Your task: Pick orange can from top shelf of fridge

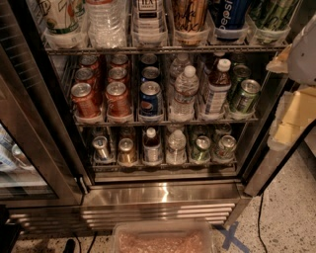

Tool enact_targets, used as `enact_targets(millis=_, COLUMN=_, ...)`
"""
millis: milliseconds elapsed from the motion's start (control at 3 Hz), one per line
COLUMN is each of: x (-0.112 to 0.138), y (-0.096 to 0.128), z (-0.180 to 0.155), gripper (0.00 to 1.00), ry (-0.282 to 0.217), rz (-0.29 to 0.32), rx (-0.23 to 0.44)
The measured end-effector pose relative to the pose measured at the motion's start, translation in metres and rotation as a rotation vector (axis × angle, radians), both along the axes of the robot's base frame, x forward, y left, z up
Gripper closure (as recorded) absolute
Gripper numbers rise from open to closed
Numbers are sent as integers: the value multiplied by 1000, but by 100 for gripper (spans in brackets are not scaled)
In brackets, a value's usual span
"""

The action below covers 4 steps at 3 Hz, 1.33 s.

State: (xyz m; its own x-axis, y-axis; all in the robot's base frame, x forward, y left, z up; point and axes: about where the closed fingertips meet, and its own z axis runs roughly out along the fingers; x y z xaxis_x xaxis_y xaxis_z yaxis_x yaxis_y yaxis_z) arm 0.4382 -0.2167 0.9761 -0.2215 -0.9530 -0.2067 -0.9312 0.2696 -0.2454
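On the top shelf of the fridge, one orange can stands fourth of six drinks from the left edge; the gripper hangs beyond the right edge, state unclear.

Orange can, dark script; cream gripper right
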Motion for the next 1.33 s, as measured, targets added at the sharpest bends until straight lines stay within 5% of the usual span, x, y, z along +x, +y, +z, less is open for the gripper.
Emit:
enact_targets(millis=667, x=2, y=1, z=2, gripper=0, ry=-21, rz=-3, rx=14)
enact_targets(millis=1333, x=19, y=19, z=17, gripper=0, ry=-211, rz=-66, rx=229)
